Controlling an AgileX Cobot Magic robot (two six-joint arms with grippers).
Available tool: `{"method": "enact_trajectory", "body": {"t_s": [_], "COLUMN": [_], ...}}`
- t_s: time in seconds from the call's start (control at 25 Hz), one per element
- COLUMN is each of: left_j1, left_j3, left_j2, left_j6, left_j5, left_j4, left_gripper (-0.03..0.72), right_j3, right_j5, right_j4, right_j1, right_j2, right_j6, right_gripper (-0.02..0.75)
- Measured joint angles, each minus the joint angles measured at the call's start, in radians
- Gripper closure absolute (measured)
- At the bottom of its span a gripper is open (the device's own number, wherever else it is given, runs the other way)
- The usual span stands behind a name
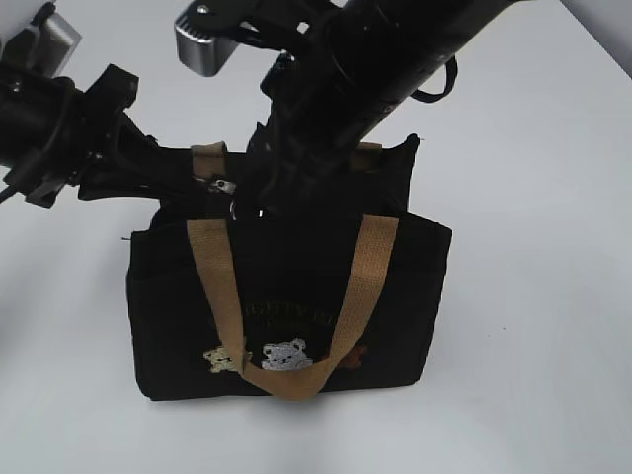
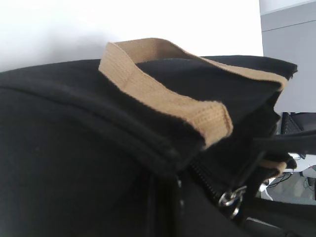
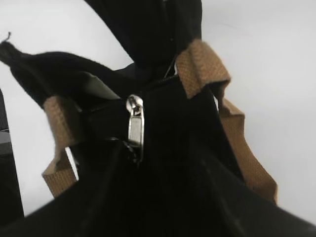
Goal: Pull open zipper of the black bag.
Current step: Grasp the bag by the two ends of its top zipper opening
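Zipper end braced by one arm, pull tab met by the other.

Exterior: black bag [image 1: 286, 306] upright on the counter [image 1: 553, 197], both arms over its top. Left wrist: left gripper closed, apparently pinning fabric beside the zipper [image 2: 210, 182]; contents hidden. Right wrist: pull tab [image 3: 135, 129] just ahead; right gripper's jaw state can't be told.

A silver pull tab [image 3: 135, 127] hung on the zipper [image 3: 158, 85] of the black bag [image 3: 163, 187]. Tan webbing handles [image 3: 205, 69] flanked it.
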Motion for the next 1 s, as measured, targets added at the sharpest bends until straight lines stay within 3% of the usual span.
{"method": "enact_trajectory", "body": {"t_s": [0.28,0.48,1.0], "left_j1": [0.0,0.0,-0.001], "left_j3": [0.0,0.0,0.0], "left_j2": [0.0,0.0,-0.003], "left_j6": [0.0,0.0,0.0], "left_j5": [0.0,0.002,0.003], "left_j4": [0.002,0.002,-0.01], "left_gripper": [0.684,0.684,0.684], "right_j3": [0.0,-0.003,-0.007], "right_j5": [0.014,0.035,0.104], "right_j4": [0.016,-0.009,-0.141], "right_j1": [0.0,0.0,0.0], "right_j2": [0.001,0.001,-0.077], "right_j6": [-0.001,-0.002,0.083], "right_gripper": [0.537,0.714,0.738]}}
